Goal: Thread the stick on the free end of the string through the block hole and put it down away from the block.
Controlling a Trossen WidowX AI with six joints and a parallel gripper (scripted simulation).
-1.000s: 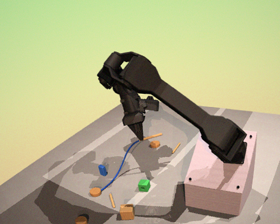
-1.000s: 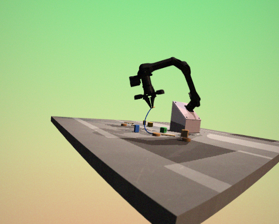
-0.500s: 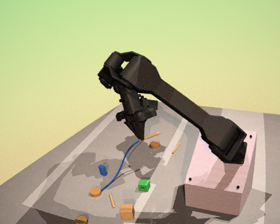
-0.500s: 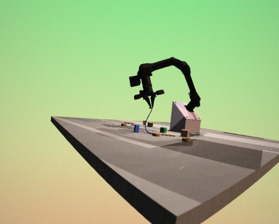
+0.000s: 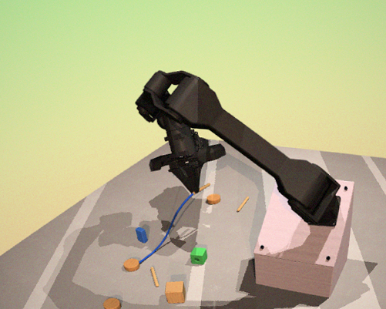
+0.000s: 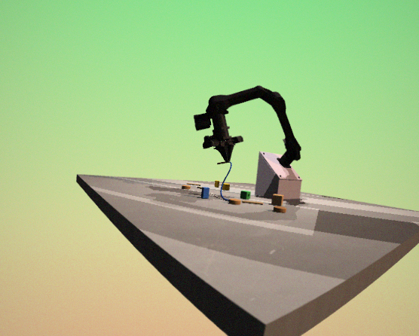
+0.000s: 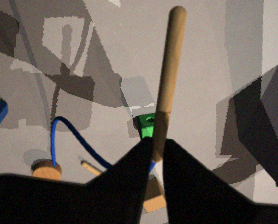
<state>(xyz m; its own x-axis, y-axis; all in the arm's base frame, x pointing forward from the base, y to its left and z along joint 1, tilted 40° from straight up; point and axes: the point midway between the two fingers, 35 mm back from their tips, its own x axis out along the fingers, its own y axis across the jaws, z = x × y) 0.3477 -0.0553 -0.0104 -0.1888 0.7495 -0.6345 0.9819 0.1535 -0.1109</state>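
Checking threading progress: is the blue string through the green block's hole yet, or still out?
Out. The blue string runs from the round wooden button straight up to the thin wooden stick in the pincer, bypassing the green block.

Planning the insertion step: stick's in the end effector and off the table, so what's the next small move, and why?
Probably lower toward the green block and line the stick up with the hole in its side. The end effector grips the stick high above the table, the blue string hangs slack to the button, and nothing is threaded.
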